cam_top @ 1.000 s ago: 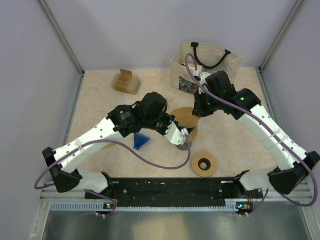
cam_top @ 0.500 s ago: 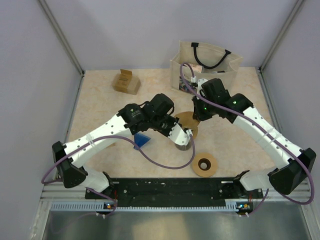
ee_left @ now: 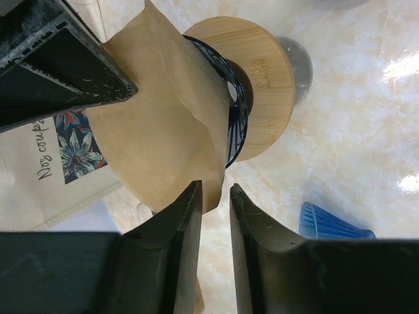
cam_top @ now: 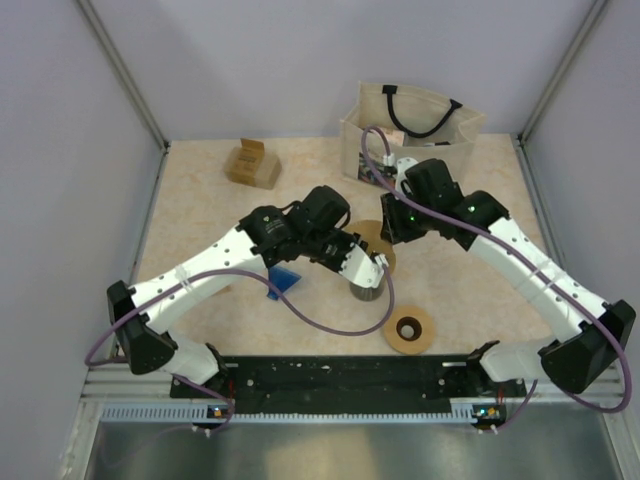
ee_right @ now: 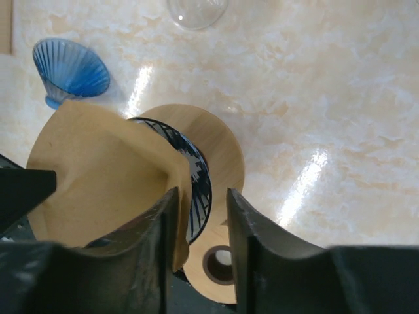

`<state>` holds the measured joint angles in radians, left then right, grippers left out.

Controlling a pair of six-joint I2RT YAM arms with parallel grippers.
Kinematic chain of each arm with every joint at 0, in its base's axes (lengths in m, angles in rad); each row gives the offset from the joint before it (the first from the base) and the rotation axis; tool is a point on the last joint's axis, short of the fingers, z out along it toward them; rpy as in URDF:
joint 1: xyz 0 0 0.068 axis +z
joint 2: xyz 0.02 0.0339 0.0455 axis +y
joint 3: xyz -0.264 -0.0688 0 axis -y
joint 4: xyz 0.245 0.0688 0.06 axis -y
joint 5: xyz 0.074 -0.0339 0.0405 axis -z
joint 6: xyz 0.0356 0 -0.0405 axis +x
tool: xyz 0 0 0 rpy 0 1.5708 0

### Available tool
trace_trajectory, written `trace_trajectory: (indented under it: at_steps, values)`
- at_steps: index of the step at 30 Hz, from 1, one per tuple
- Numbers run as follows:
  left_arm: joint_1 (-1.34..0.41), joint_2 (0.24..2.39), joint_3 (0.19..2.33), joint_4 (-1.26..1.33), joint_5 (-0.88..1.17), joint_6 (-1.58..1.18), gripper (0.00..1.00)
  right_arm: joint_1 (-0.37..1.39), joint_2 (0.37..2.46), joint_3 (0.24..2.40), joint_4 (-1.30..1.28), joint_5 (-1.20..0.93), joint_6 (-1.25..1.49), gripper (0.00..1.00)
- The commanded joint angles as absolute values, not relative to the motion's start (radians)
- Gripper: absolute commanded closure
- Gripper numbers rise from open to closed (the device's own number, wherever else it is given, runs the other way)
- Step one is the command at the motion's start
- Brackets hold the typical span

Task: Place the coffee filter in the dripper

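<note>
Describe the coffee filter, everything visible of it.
The coffee filter is plain brown paper, a cone with a crimped seam down one side, creased and partly spread. Its narrow end reaches into the dripper, a dark ribbed cone in a wooden ring, and most of the paper stands out past the rim. One edge lies between the slightly parted jaws of the left gripper, the opposite edge between those of the right gripper.

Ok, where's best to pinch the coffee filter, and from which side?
I'd pinch the coffee filter by its free upper rim, coming from above and straddling the thin paper. The rim stands clear of the wire dripper; the tip is buried inside it.
</note>
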<state>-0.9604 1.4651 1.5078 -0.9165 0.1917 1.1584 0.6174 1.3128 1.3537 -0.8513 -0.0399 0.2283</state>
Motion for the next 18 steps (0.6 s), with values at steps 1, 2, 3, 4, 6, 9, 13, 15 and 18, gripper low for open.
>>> trace_trajectory:
  at_steps: [1, 2, 3, 4, 6, 9, 13, 15, 18]
  values:
    - [-0.957, 1.417, 1.537, -0.874, 0.248, 1.135, 0.66, 0.609, 1.262, 1.387, -0.813, -0.060, 0.229, 0.58]
    - [-0.957, 1.414, 1.534, -0.870, 0.250, 1.123, 0.56, 0.607, 1.259, 1.391, -0.811, -0.064, 0.227, 0.52]
    - [-0.957, 1.407, 1.534, -0.867, 0.253, 1.118, 0.33, 0.610, 1.258, 1.394, -0.813, -0.061, 0.232, 0.48]
    - [-0.957, 1.404, 1.532, -0.864, 0.255, 1.111, 0.17, 0.607, 1.256, 1.399, -0.813, -0.061, 0.232, 0.44]
    - [-0.957, 1.385, 1.534, -0.851, 0.261, 1.092, 0.01, 0.609, 1.250, 1.408, -0.813, -0.061, 0.232, 0.41]
    - [-0.957, 1.350, 1.528, -0.824, 0.276, 1.071, 0.01, 0.611, 1.240, 1.425, -0.813, -0.055, 0.232, 0.38]
    - [-0.957, 1.286, 1.488, -0.758, 0.298, 1.045, 0.01, 0.607, 1.229, 1.433, -0.813, -0.032, 0.239, 0.34]
    - [-0.957, 1.261, 1.468, -0.694, 0.282, 0.981, 0.01, 0.609, 1.223, 1.430, -0.813, -0.020, 0.247, 0.34]
    - [-0.945, 1.218, 1.437, -0.528, 0.185, 0.759, 0.01, 0.611, 1.210, 1.430, -0.807, -0.043, 0.242, 0.35]
